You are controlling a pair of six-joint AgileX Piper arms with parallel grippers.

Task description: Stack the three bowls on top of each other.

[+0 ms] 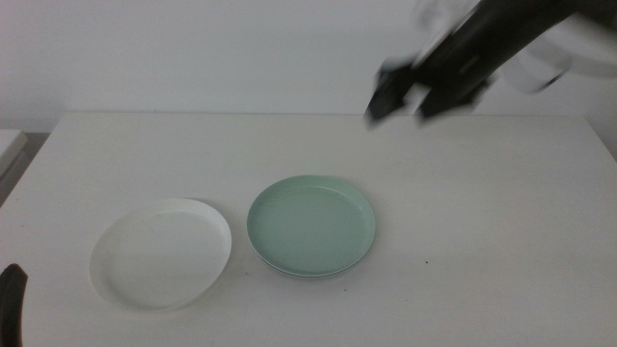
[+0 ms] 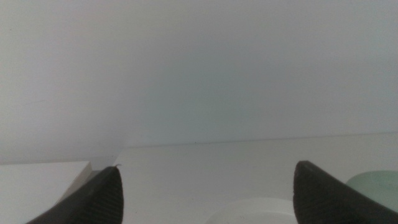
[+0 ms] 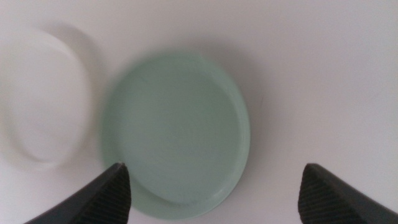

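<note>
My right gripper (image 1: 397, 101) hangs blurred above the table's (image 1: 501, 212) far side, jaws apart and holding nothing. Below it sits the mint green bowl (image 1: 311, 225), another rim peeking underneath it; I can't make out its colour. The white bowl (image 1: 161, 253) lies just beside. My left gripper (image 2: 205, 193) waits with jaws spread, near the bottom-left corner of the middle view.

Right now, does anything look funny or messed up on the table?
Nothing is spilled or broken. One oddity: only the white bowl and mint green bowl show clearly; another rim peeks from under the green one.
</note>
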